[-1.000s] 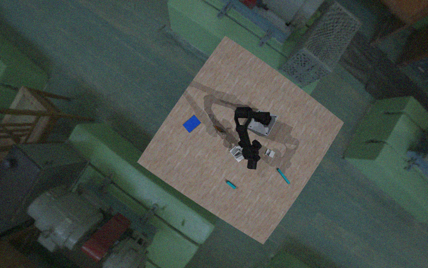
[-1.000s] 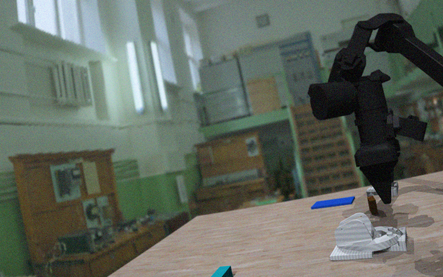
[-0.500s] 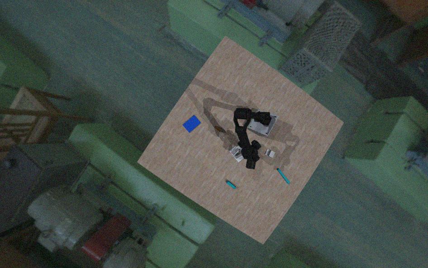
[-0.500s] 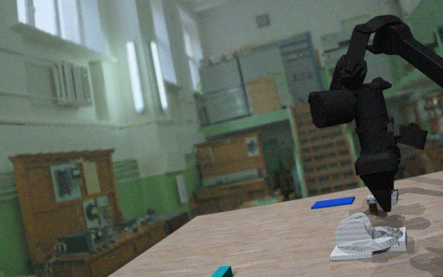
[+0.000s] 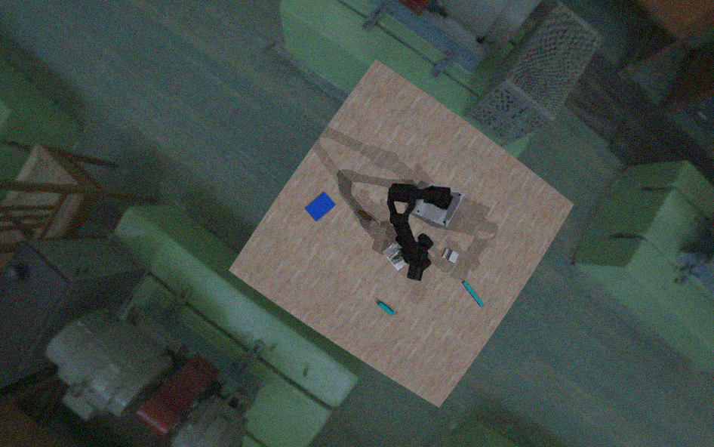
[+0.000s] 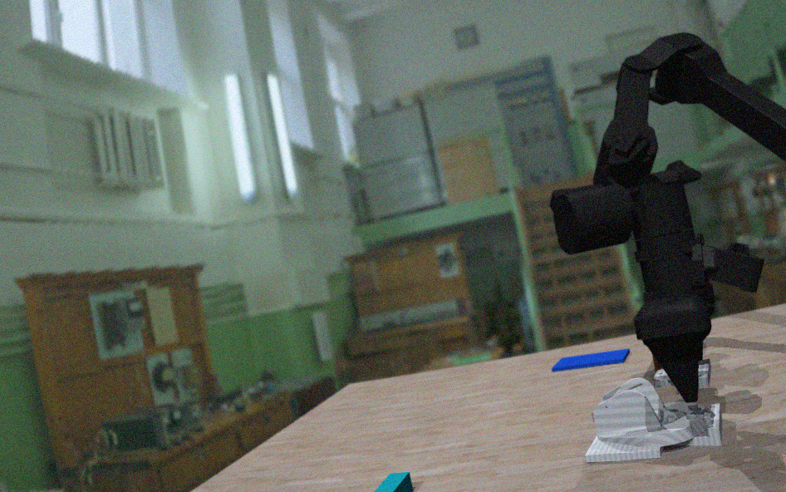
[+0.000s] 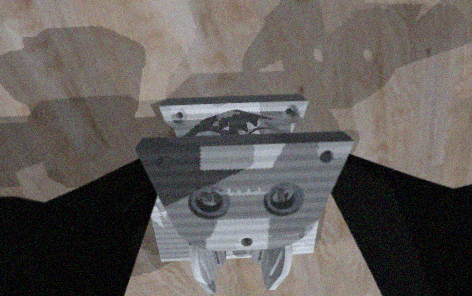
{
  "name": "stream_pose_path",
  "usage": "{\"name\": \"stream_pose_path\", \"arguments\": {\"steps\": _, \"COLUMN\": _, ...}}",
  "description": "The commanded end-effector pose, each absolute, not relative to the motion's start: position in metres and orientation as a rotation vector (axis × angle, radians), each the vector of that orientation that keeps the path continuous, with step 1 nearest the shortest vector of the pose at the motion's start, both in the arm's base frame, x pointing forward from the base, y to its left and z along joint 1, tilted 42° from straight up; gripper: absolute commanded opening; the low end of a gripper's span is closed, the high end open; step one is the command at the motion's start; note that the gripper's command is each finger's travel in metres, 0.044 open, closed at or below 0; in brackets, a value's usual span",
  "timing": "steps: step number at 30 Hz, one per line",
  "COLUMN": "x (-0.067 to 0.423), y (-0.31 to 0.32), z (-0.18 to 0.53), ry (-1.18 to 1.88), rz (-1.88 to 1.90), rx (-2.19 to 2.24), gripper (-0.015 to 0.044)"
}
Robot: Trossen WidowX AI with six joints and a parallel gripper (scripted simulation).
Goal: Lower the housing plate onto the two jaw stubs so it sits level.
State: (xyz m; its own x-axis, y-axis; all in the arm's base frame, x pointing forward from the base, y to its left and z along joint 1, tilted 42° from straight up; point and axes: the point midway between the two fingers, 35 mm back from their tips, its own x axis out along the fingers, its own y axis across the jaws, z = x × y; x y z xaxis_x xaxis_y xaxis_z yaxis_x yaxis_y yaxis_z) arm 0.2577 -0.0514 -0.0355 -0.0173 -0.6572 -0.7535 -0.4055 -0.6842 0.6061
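My gripper (image 7: 242, 160) is shut on the housing plate (image 6: 663, 378) (image 7: 245, 227), holding it across its width. The plate shows two round holes and small corner holes in the wrist view. It hangs a little above the base (image 6: 622, 455) (image 7: 172, 250), with a narrow gap visible in the exterior view. Below the plate's near edge, the two jaws stick out: a left jaw (image 7: 201, 267) and a right jaw (image 7: 278, 267). Toothed parts (image 7: 235, 121) show behind the plate's far edge. The stubs are hidden under the plate, so their alignment with its holes cannot be judged.
A blue pad (image 5: 319, 205) (image 6: 591, 360) and a small brown piece (image 5: 364, 214) lie beyond the base. A short teal bar (image 5: 385, 308) (image 6: 394, 483), a longer teal bar (image 5: 472, 293) and a small white block (image 5: 450, 255) lie around the work area.
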Motion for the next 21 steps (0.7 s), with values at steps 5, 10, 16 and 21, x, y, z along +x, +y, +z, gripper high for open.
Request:
{"name": "stream_pose_path", "arguments": {"steps": 5, "x": 0.256, "y": -0.061, "z": -0.045, "ry": -1.126, "rz": -1.768, "rx": 2.037, "gripper": 0.0351}}
{"name": "stream_pose_path", "arguments": {"steps": 10, "x": 0.255, "y": -0.067, "z": -0.051, "ry": -1.127, "rz": -1.767, "rx": 2.036, "gripper": 0.0351}}
{"name": "stream_pose_path", "arguments": {"steps": 16, "x": 0.255, "y": -0.068, "z": -0.053, "ry": -1.128, "rz": -1.767, "rx": 2.035, "gripper": 0.0351}}
{"name": "stream_pose_path", "arguments": {"steps": 21, "x": 0.255, "y": -0.068, "z": -0.053, "ry": -1.128, "rz": -1.767, "rx": 2.035, "gripper": 0.0351}}
